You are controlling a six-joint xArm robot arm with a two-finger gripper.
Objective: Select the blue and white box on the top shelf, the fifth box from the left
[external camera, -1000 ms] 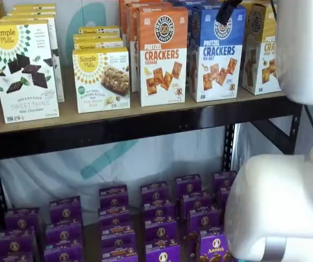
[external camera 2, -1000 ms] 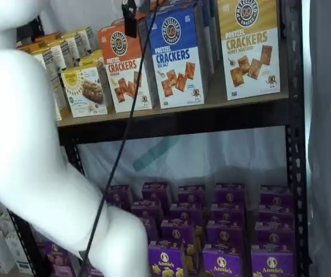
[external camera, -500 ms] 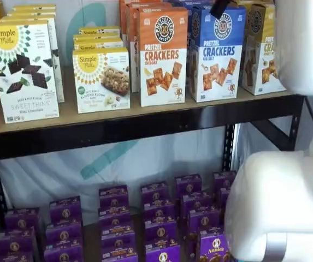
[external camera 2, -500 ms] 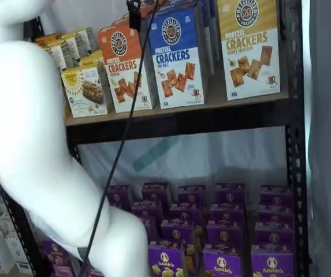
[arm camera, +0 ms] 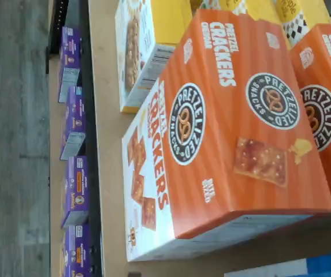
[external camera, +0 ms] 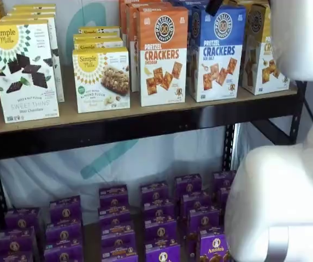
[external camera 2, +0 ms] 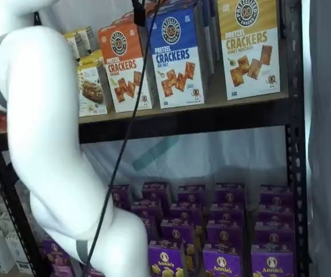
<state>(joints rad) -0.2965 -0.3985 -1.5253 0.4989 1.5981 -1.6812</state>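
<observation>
The blue and white box stands upright on the top shelf, between an orange cheddar box and a yellow-topped box. Both shelf views show the blue and white box. My gripper appears only as a black finger tip at the view's upper edge, just over the blue box's top front corner. The same gripper hangs with its cable between the orange and blue box tops. Its jaws stand wide and hold no box. The wrist view is filled by the orange box, with a blue corner beside it.
Simple Mills boxes stand further left on the shelf. Several purple Annie's boxes fill the lower level. The white arm covers the left part of a shelf view. A black upright bounds the shelf on the right.
The black finger has crept up and toward the blue box's top, now almost leaving the frame. The white arm has moved a little further across the shelf's left boxes.
</observation>
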